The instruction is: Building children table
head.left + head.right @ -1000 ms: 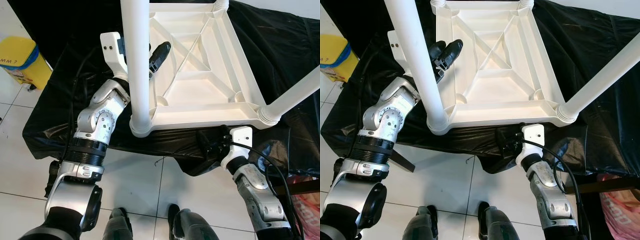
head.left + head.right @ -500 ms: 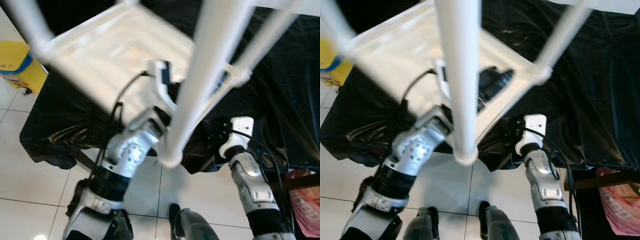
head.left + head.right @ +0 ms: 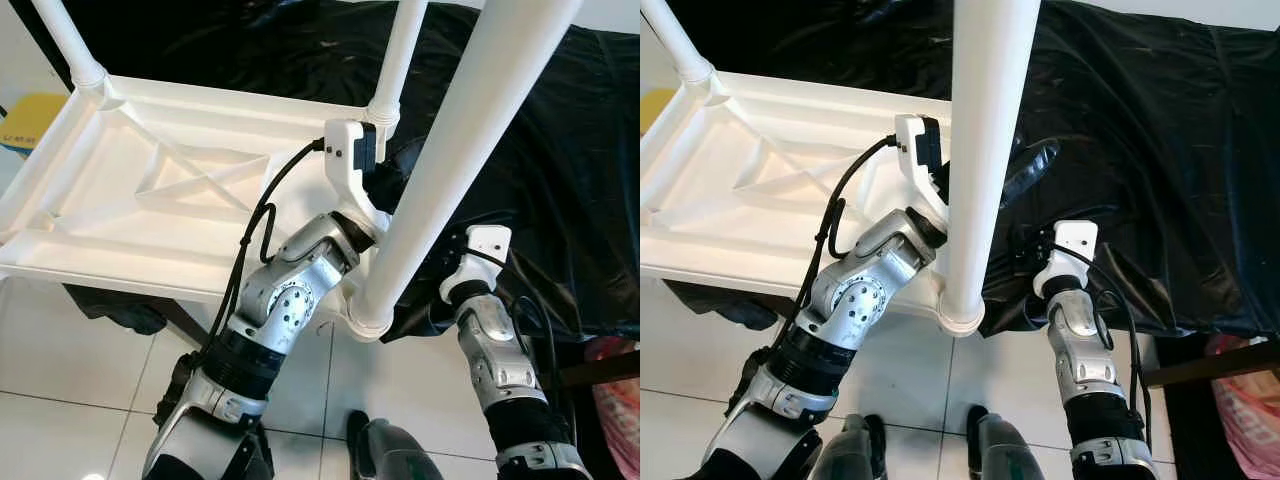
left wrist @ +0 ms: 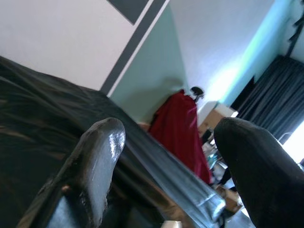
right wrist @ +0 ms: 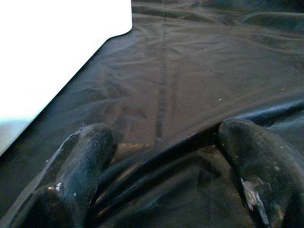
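1. White plastic children's table (image 3: 150, 215), upper left of the frame, plain with ribbed underside.
2. Glossy black plastic sheet (image 3: 1160, 150), upper right.
3. White glazed floor tiles (image 3: 60, 370), lower left, dark grout.
4. Yellow box (image 3: 25, 108), left edge.

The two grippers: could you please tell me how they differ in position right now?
The left gripper is raised beside the white table's near leg; the right gripper sits low at the edge of the black sheet. The left points out into the room; the right faces the sheet. Both are open and empty.
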`<state>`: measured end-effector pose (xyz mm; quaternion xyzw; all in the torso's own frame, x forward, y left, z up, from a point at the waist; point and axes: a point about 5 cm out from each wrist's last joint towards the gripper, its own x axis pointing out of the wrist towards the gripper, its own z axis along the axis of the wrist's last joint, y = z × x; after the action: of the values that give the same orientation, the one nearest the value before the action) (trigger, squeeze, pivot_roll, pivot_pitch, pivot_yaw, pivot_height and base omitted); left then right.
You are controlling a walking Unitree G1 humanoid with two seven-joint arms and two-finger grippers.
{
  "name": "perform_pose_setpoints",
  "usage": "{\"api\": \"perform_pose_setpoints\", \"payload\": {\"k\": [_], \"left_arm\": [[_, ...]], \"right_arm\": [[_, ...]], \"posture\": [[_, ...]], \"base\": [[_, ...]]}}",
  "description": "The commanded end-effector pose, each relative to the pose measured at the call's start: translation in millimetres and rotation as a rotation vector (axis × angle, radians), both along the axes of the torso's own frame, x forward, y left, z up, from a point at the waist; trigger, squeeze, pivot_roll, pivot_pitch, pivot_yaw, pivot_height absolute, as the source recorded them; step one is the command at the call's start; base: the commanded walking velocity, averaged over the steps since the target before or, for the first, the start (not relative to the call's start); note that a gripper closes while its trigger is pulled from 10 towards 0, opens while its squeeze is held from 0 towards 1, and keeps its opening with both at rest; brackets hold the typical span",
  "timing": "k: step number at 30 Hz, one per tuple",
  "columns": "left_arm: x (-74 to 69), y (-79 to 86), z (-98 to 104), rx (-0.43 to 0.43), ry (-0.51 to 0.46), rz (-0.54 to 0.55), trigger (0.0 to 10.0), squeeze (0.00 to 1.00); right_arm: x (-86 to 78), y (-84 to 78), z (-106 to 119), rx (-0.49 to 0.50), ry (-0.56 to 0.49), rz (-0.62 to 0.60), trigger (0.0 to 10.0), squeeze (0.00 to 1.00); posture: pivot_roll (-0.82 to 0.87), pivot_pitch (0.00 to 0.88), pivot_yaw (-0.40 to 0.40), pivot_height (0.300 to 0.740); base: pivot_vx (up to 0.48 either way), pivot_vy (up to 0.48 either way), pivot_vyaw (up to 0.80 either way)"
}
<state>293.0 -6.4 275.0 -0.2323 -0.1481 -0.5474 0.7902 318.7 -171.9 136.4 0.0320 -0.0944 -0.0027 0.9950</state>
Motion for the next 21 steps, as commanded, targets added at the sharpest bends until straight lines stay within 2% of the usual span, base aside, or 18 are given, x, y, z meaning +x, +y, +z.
{"api": "perform_pose_setpoints", "payload": {"k": [1, 8, 14, 16, 21], "left_arm": [[-3.1, 1.2, 1.8, 0.019, -0.122, -0.126, 10.0, 0.00], [8.4, 8.1, -4.0, 0.082, -0.130, -0.076, 10.0, 0.00], [18.1, 22.3, -9.8, 0.156, -0.154, -0.037, 10.0, 0.00], [22.5, 31.6, -14.3, 0.198, -0.159, -0.013, 10.0, 0.00], [24.0, 38.2, -17.9, 0.226, -0.158, 0.002, 10.0, 0.00]], "right_arm": [[-6.8, -13.3, -21.1, 0.014, 0.086, -0.059, 10.0, 0.00], [-10.1, -22.0, -16.6, 0.018, 0.050, -0.096, 10.0, 0.00], [-13.4, -27.0, -13.5, 0.021, 0.027, -0.112, 10.0, 0.00], [-15.4, -27.5, -11.6, 0.019, 0.014, -0.112, 10.0, 0.00], [-17.2, -26.8, -9.0, 0.015, 0.001, -0.105, 10.0, 0.00]], "posture": [[-0.01, 0.247, 0.020, 0.740], [-0.01, 0.252, 0.026, 0.740], [-0.01, 0.253, 0.029, 0.740], [-0.01, 0.250, 0.029, 0.740], [-0.01, 0.253, 0.027, 0.740]], "base": [[0.000, 0.000, 0.00], [0.000, 0.000, 0.00], [0.000, 0.000, 0.00], [0.000, 0.000, 0.00], [0.000, 0.000, 0.00]]}}
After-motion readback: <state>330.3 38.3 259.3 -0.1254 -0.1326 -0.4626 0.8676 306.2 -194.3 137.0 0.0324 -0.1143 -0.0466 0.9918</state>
